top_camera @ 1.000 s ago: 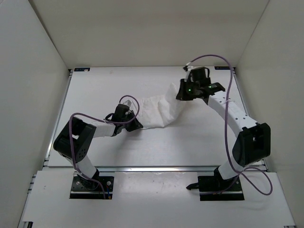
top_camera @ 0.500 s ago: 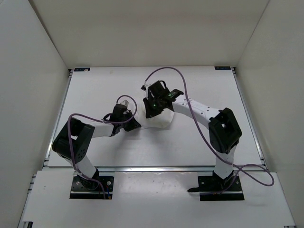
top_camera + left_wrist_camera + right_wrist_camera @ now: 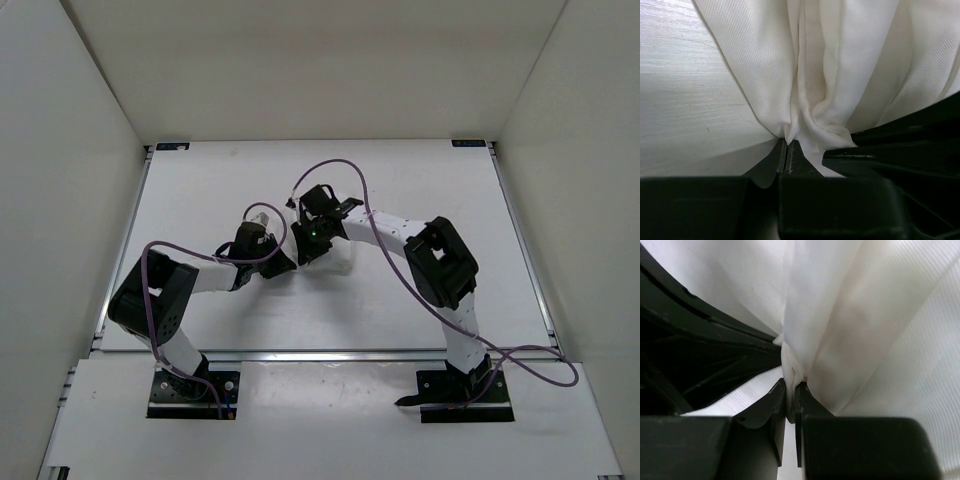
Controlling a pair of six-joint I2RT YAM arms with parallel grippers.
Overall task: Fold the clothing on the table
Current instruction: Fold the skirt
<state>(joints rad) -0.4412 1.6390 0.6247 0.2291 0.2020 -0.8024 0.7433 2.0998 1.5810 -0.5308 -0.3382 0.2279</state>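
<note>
1. We see the left gripper (image 3: 788, 145) clenched on a bunched edge of the clothing (image 3: 840, 75). Its jaws are pinched flat together and fabric fans out above them.
2. The right gripper (image 3: 790, 390) is clamped on a gathered fold of the same clothing, with cloth hanging off its tips.
3. In the top view the 2 grippers sit just beside each other near the middle of the table (image 3: 200, 200). The clothing is bunched small between and under them, and we can hardly separate it from the white tabletop there.
4. We judge the step in hand to be laying 1 end of the garment over the other to make a fold.
5. To do it well, we lower the carried edge in line with the pinned edge. Both pinches stay tight until the layer lies flat, and the 2 sides let go almost together so nothing drags back.
6. The cloth looks crumpled, so the fold may land lumpy.
7. The left arm (image 3: 190, 275) is folded low, elbow out left, wrist pointing right.
8. The right arm (image 3: 400, 225) reaches across leftward, elbow raised, wrist angled down at the cloth.
</note>
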